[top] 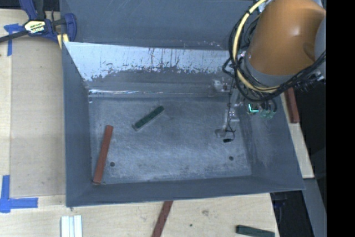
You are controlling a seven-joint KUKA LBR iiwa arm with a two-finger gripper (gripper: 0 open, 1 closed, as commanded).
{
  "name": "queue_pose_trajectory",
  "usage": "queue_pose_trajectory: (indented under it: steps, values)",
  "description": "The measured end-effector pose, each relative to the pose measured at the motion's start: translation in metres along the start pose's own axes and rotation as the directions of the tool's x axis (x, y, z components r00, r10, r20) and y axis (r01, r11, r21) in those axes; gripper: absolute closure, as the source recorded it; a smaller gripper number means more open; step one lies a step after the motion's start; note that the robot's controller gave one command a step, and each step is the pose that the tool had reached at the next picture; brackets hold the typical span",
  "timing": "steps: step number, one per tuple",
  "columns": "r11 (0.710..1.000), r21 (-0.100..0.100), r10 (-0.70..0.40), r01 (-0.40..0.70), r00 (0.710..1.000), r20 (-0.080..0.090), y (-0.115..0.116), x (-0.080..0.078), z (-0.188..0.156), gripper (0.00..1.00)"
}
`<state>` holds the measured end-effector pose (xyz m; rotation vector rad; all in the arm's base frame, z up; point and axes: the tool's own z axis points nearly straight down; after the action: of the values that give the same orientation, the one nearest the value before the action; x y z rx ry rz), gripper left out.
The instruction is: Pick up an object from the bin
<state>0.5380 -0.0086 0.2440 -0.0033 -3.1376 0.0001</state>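
Gripper: the gripper [227, 135] hangs low over bare floor in the right part of the bin [166, 19], near the right wall. Whether it is open or closed cannot be told, and no object can be made out in its grasp.
Nearest thing: a dark green bar [148, 117], flat and short, lies tilted on the floor mid-bin, well apart from the gripper toward the view's left and slightly nearer the back wall.
Farther thing: a reddish-brown stick [102, 154] lies along the foot of the left wall, on the far side of the bar from the gripper.
Count in the bin: one green bar and one brown stick, the two not touching.
Arm: an orange cover [283, 36] ringed by yellow and black cables [239, 47] sits above the gripper.
Surface: the grey metal floor [177, 155] is scuffed pale, and the back wall has dark streaks.
Outside the bin: another brown stick [162, 218] and a dark green piece [254, 230] lie in front of it.
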Motion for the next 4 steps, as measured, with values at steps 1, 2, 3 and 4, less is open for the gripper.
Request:
queue_pose_trajectory:
  steps: [1,2,3,4]
  values:
    - [1.000,0.000,0.000,0.000,1.000,0.008,0.000,-0.001,-0.004,0.00]
    - [0.999,0.003,-0.049,0.049,0.999,0.014,0.010,-0.014,0.011,0.00]
    - [0.996,0.000,-0.088,0.088,0.996,0.011,0.056,-0.049,0.069,0.00]
    - [0.991,0.000,-0.133,0.133,0.991,0.005,0.079,-0.042,0.100,0.00]
